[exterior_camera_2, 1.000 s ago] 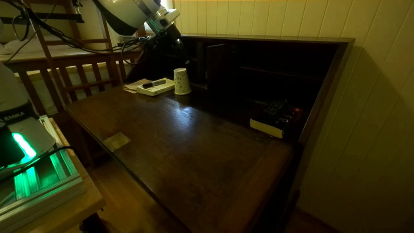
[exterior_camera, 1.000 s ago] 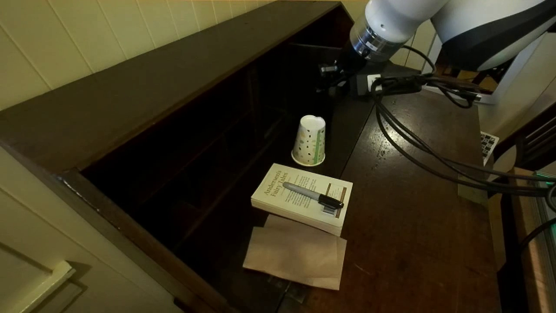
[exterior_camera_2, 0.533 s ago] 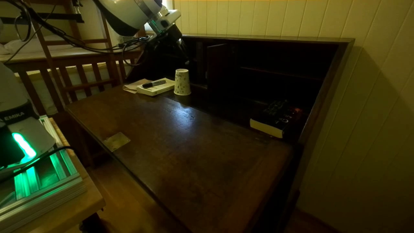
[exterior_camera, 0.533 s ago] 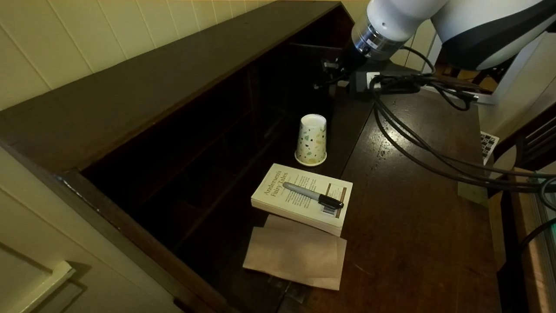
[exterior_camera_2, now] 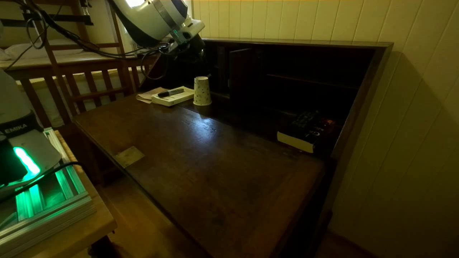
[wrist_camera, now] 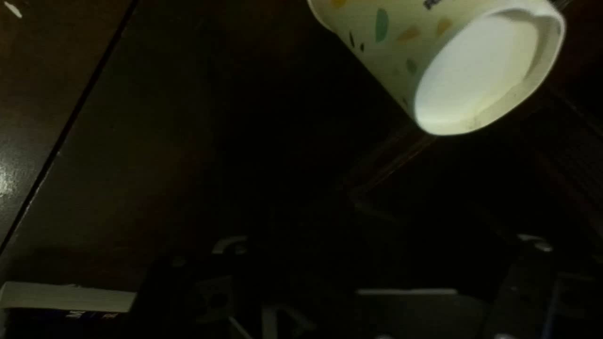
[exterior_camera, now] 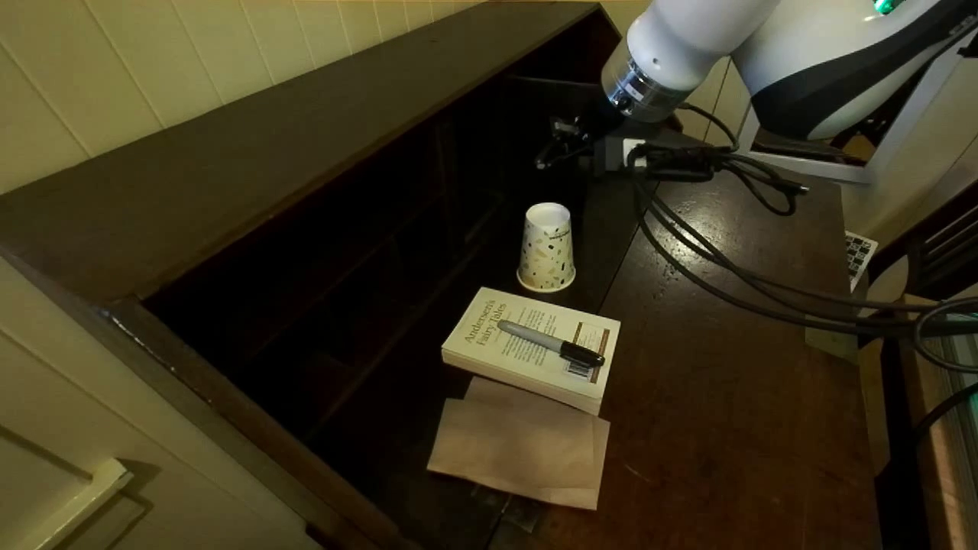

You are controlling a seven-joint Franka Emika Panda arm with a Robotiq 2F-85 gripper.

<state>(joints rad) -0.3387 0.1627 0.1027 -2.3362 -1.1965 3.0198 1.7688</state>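
Note:
A white paper cup with coloured flecks (exterior_camera: 547,248) stands upside down on the desk. It also shows in an exterior view (exterior_camera_2: 202,91) and at the top of the wrist view (wrist_camera: 395,47), closed end toward the camera. My gripper (exterior_camera: 553,145) is open and empty, above the desk near the cup and apart from it. Its dark fingers (wrist_camera: 381,244) stand wide apart in the wrist view and are hard to see against the shadow. A pale book (exterior_camera: 489,336) lies beside the cup, with a grey marker with a black cap (exterior_camera: 546,341) on it.
Brown paper (exterior_camera: 519,451) lies by the pale book. A thick dark book (exterior_camera_2: 304,132) lies at the desk's far end; its page edge shows in the wrist view (wrist_camera: 70,296). A small cabinet door (exterior_camera_2: 241,75) stands ajar. Cables (exterior_camera: 710,263) hang from the arm across the desk.
The arm and gripper have moved slightly left and down in an exterior view, nearer the cup. The cup shows a different side and has shifted slightly. The books, marker and paper have not moved.

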